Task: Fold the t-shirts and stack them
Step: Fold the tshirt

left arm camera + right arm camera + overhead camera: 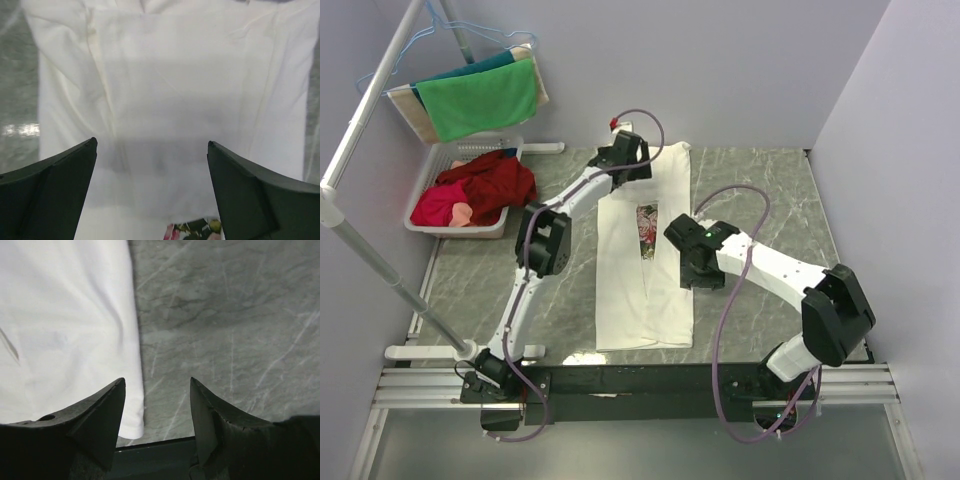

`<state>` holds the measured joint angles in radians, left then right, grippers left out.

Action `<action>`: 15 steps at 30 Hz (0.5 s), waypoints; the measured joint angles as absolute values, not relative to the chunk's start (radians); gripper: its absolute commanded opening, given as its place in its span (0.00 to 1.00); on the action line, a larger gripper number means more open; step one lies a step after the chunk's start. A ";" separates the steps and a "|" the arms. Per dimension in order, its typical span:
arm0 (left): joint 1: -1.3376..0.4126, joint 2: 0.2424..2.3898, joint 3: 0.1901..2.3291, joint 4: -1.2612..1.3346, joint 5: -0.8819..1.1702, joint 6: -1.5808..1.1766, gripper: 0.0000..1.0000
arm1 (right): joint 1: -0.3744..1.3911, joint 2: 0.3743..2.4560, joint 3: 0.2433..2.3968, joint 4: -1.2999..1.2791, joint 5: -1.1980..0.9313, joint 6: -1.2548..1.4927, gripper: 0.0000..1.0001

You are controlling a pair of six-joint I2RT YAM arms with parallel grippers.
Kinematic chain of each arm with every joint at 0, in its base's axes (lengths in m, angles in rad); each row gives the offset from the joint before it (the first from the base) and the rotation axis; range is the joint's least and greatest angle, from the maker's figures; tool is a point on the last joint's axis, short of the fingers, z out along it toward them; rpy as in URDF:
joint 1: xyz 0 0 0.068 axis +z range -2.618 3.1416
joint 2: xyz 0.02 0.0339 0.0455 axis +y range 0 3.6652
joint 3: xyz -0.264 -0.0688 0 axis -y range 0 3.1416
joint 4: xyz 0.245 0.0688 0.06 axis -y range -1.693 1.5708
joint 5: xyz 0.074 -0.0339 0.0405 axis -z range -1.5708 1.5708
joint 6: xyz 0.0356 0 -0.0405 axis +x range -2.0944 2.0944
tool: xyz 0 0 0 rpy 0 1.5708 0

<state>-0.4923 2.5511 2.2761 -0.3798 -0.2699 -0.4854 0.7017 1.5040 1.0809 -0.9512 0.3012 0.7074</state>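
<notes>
Your left claw point(151, 144) gapes wide over the white tee point(642, 300), which lies flat with its sides folded in and rose print point(647, 228) peeking just behind the tips. Your right claw point(157, 381) is half open and empty, tee edge by its left finger, bench point(225, 315) beneath

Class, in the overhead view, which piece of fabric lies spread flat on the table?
The white t-shirt, a long folded strip. The green cloth hangs at the back left, and the red garments sit bundled in the basket.
</notes>
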 measured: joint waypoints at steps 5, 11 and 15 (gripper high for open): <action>-0.492 2.352 2.159 -0.458 -0.294 -0.491 0.80 | 0.701 1.511 1.051 -0.866 0.245 0.674 0.61; -0.496 1.931 1.581 -0.521 -0.290 -0.562 0.77 | 0.701 1.511 0.989 -0.815 0.197 0.663 0.60; -0.499 1.737 1.304 -0.586 -0.262 -0.595 0.76 | 0.701 1.507 0.989 -0.805 0.199 0.671 0.60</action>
<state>-0.4988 1.7370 1.3045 -0.5858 -0.2615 -0.5953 0.7013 1.5074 0.9894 -0.8047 0.1986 0.6708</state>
